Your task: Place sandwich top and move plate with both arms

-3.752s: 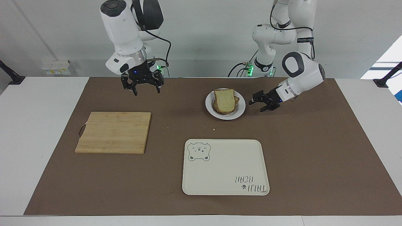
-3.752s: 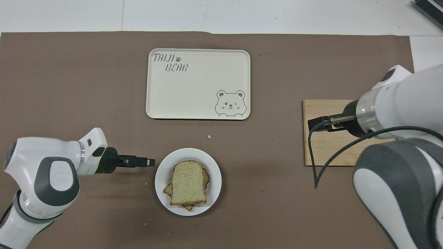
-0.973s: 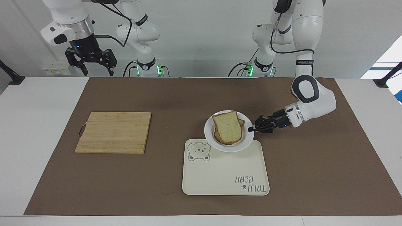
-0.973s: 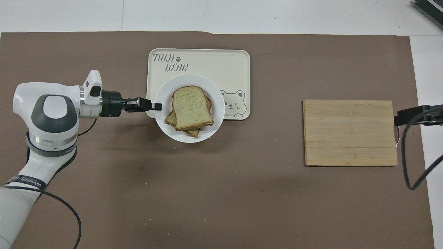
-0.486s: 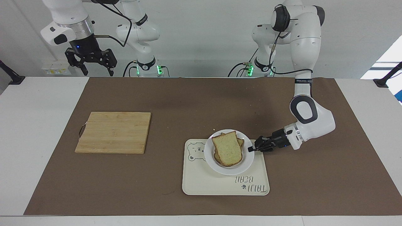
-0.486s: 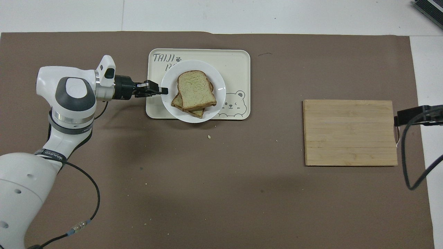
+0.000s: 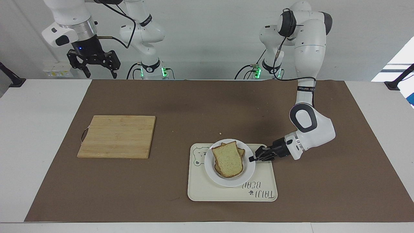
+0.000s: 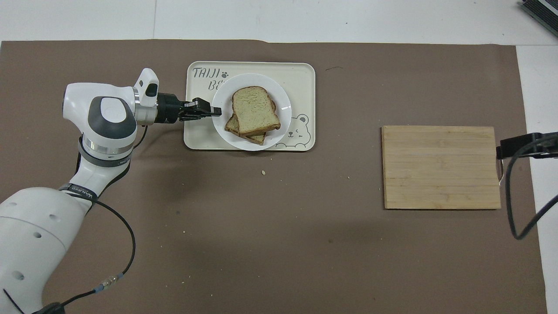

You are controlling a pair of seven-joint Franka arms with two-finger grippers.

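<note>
Currently the plate (image 7: 230,181) sits on the cream tray (image 7: 207,191), covering the part of the tray nearer the robots and partly hiding the bear drawing and the printed lettering. The bread slice (image 7: 227,159) lies on top of the stack on the plate, with another slice showing under its edges. The tray rests on the brown mat (image 7: 181,103) that covers the middle of the table (image 7: 38,106).

The left arm (image 7: 309,84) reaches low over the mat from its base. The left end effector (image 7: 252,158) is at the rim of the plate, on the side toward the left arm's end of the table, fingertips at the rim edge. Whether its fingers clamp the rim or have parted from it cannot be told from either view.

The right arm (image 7: 69,19) waits, raised above the table edge at its own end. The right end effector (image 7: 93,66) hangs there with its fingers spread wide and nothing between them.

The wooden cutting board (image 7: 116,136) lies on the mat toward the right arm's end of the table, well apart from the tray. A crumb (image 7: 220,133) lies on the mat just nearer to the robots than the tray.
</note>
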